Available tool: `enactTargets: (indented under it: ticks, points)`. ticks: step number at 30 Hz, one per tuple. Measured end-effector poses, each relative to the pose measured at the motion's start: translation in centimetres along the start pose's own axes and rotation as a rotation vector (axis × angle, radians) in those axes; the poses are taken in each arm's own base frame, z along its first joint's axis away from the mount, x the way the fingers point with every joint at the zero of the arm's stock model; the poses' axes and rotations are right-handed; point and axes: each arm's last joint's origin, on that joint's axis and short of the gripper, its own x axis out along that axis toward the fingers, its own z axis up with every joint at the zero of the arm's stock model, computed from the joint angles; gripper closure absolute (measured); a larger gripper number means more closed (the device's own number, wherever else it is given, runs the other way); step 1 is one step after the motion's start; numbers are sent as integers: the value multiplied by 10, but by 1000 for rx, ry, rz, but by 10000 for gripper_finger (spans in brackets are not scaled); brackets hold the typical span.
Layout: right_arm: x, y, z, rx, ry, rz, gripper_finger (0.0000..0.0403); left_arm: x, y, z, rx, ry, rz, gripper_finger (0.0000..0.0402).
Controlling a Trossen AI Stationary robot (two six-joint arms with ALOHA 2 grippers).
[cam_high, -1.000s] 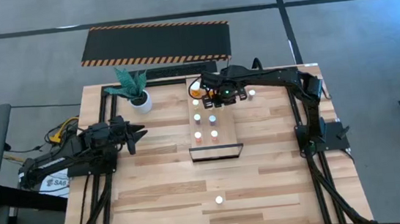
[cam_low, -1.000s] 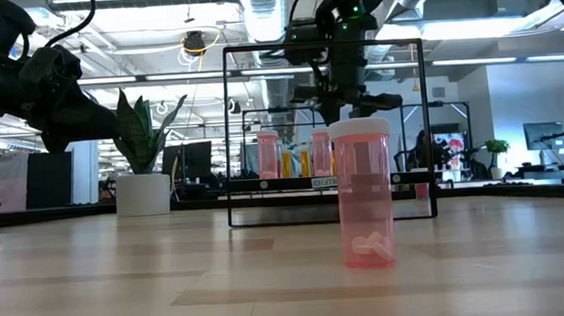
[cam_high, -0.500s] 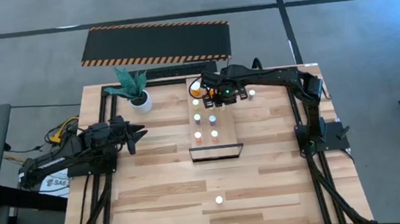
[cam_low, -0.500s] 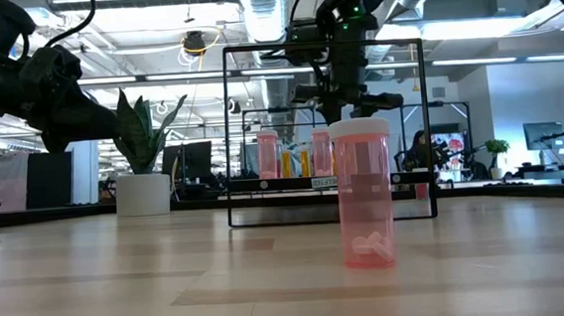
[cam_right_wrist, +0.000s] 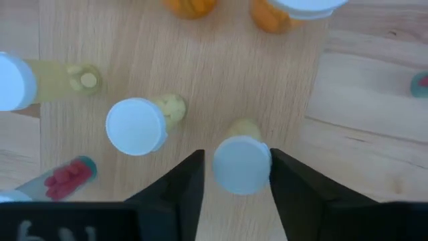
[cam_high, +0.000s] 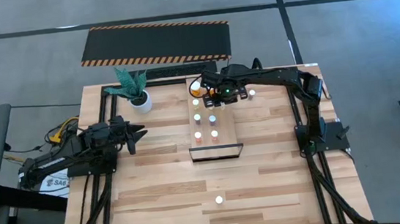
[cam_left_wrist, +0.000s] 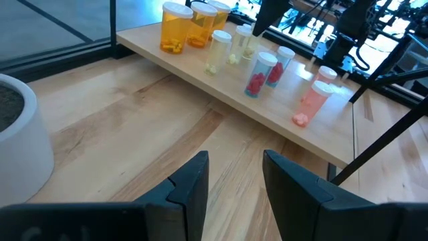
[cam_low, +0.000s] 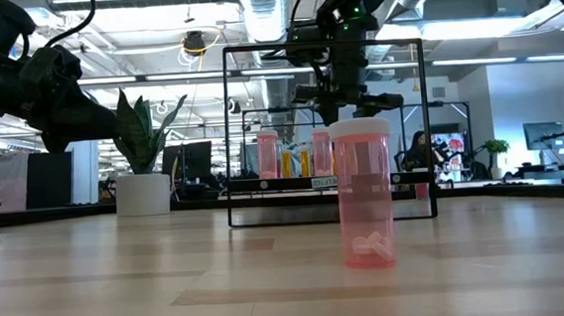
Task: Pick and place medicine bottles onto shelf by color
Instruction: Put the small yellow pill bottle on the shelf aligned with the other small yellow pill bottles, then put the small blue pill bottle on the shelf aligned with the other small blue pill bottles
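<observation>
Open-plan office behind the rig; plank tabletop (cam_high: 162,182) fills the centre of the high view, black mat with striped orange edges (cam_high: 155,41) above it. Pale wood shelf board (cam_high: 224,128) sits mid-frame, dark frame at its lower end.

Left arm parked at mid-left; left gripper (cam_left_wrist: 234,177) fingers stand a small gap apart, nothing between them. White pot with green plant (cam_high: 138,97) is upper-left of the shelf.

Right gripper (cam_right_wrist: 237,177) hangs over the upper end of the shelf, straight down. Its fingers flank the white cap of a yellowish medicine bottle (cam_right_wrist: 242,163); can't tell whether they grip it or have just let go. Bottle appears to stand on the board, near two other yellowish bottles (cam_right_wrist: 137,124), with orange bottles (cam_left_wrist: 175,27) past them.

My read: this is the release. Open fully, then lift straight up, no sideways drift, since the neighbours are close enough to knock.

Left to sort: a pink bottle (cam_low: 364,192) standing alone low on the table, a blue one just right of the shelf.
</observation>
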Motion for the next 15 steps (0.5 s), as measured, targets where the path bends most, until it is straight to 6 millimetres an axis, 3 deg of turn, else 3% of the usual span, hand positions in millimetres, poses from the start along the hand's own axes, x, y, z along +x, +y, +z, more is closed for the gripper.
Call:
enactTargets:
  ticks: [8, 15]
  points:
    - [-1, -3, 2, 3, 6, -13, 168, 0, 0, 0, 0, 0, 0, 274]
    - [-10, -11, 2, 13, 21, -32, 158, 0, 0, 0, 0, 0, 0, 274]
